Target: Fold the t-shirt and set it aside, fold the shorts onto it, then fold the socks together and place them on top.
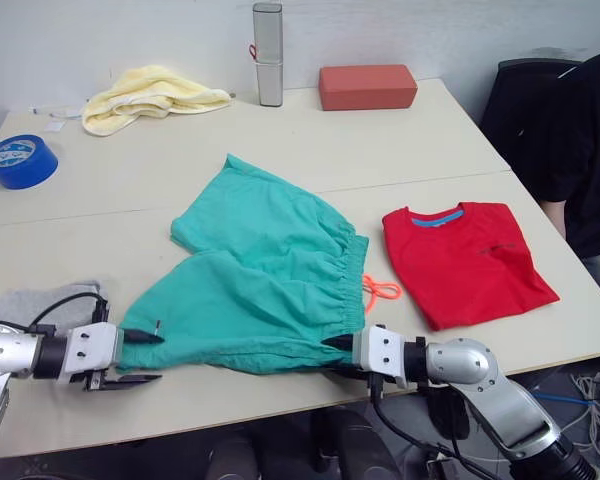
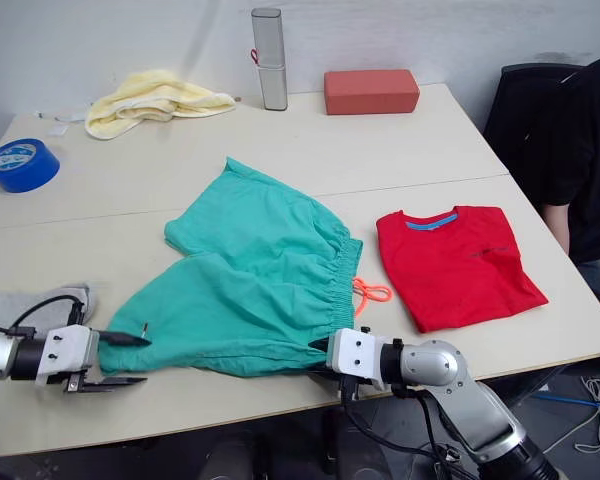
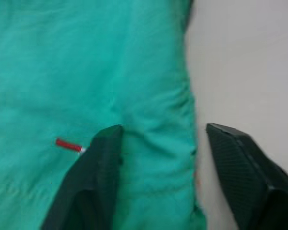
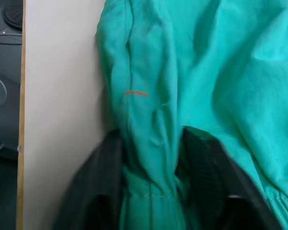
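The teal-green shorts (image 1: 260, 290) lie spread on the middle of the table (image 1: 380, 150), their orange drawstring (image 1: 382, 292) trailing toward the right. My right gripper (image 1: 340, 350) is closing on the shorts' front edge at the waistband end; the cloth (image 4: 151, 120) is bunched between its fingers. At the shorts' left corner my left gripper (image 1: 140, 358) is open, one finger (image 3: 98, 163) over the cloth and the other (image 3: 240, 163) over bare table. The red t-shirt (image 1: 465, 262) lies folded at the right. The grey socks (image 1: 25, 305) lie at the far left, behind my left wrist.
At the back lie a pale yellow cloth (image 1: 150, 97), an upright grey case (image 1: 268, 55) and a red block (image 1: 367, 87). A blue tape roll (image 1: 18, 160) sits at the far left. A person in black (image 1: 590, 140) sits beyond the table's right edge.
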